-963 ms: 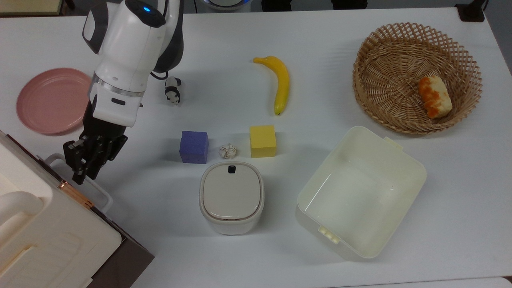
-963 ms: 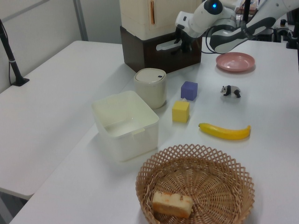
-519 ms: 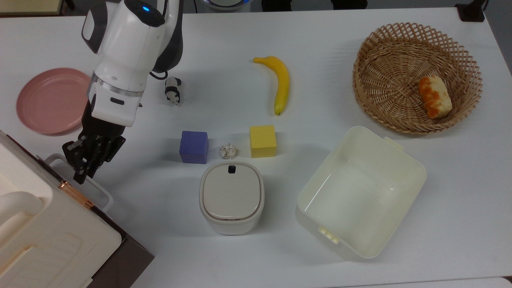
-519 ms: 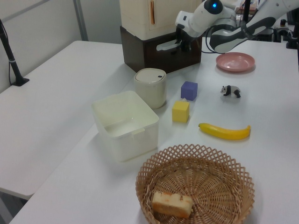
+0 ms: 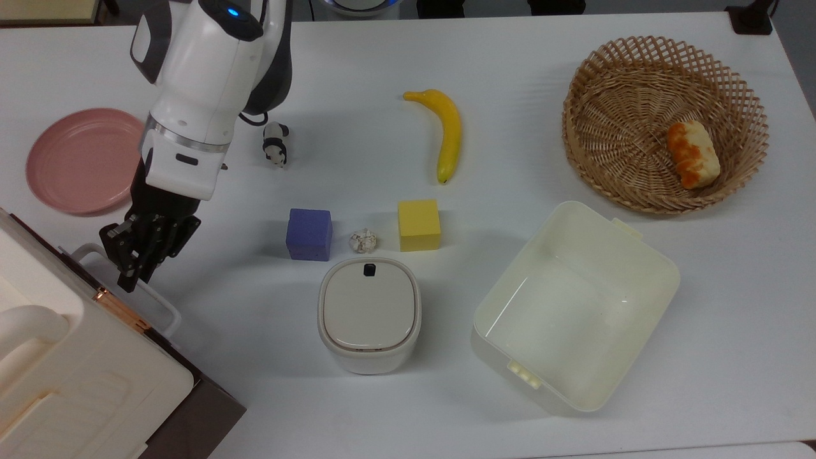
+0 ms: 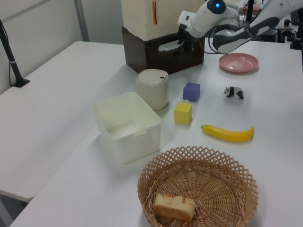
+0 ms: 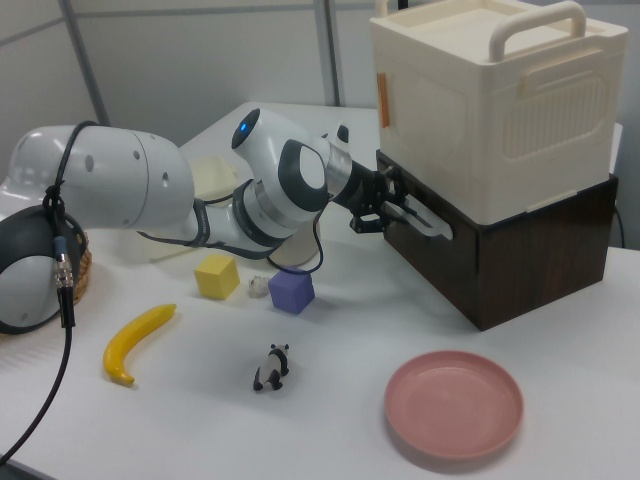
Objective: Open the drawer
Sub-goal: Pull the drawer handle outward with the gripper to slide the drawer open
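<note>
Drawer (image 5: 191, 414): sitting beneath the cream-white cabinet (image 5: 76, 382) at the top view's lower left corner of the table (image 5: 382, 51), presenting 1 dark brown front panel and 1 white loop handle (image 5: 162, 309) toward the purple block (image 5: 309, 234). Claw (image 5: 131, 274): reaching down at the handle's middle, and meeting the handle in the right view. Spread, together or clamped: cannot tell. Standing well apart from the drawer front: 1 lidded container (image 5: 368, 315), 1 banana (image 5: 449, 131).
</note>
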You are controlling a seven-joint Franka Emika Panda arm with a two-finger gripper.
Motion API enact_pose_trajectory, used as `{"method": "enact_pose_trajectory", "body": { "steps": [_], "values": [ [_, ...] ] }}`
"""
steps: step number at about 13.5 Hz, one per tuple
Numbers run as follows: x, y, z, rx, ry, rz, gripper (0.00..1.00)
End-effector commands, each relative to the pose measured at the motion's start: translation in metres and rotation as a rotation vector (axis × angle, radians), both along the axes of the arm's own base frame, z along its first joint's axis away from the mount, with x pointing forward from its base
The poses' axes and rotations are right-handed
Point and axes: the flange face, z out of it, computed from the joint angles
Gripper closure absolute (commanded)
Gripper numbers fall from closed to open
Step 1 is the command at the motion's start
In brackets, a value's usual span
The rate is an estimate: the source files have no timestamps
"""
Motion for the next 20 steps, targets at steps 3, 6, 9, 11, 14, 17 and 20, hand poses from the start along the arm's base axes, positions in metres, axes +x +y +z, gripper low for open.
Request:
{"method": "enact_pose_trajectory", "body": {
  "steps": [3, 6, 9, 11, 14, 17, 20],
  "values": [
    [-0.035, 0.027, 0.024, 0.044, -0.025, -0.005, 0.98],
    [-0.053, 0.042, 0.029, 0.073, -0.022, -0.014, 0.98],
    [-0.065, 0.054, 0.025, 0.093, -0.011, -0.019, 0.98],
    [-0.071, 0.058, 0.023, 0.098, -0.002, -0.019, 0.98],
    [-0.077, 0.065, 0.022, 0.101, 0.007, -0.012, 0.98],
    [-0.079, 0.070, 0.016, 0.106, 0.018, -0.008, 0.98],
    [-0.081, 0.078, 0.012, 0.105, 0.034, -0.005, 0.98]
  ]
}}
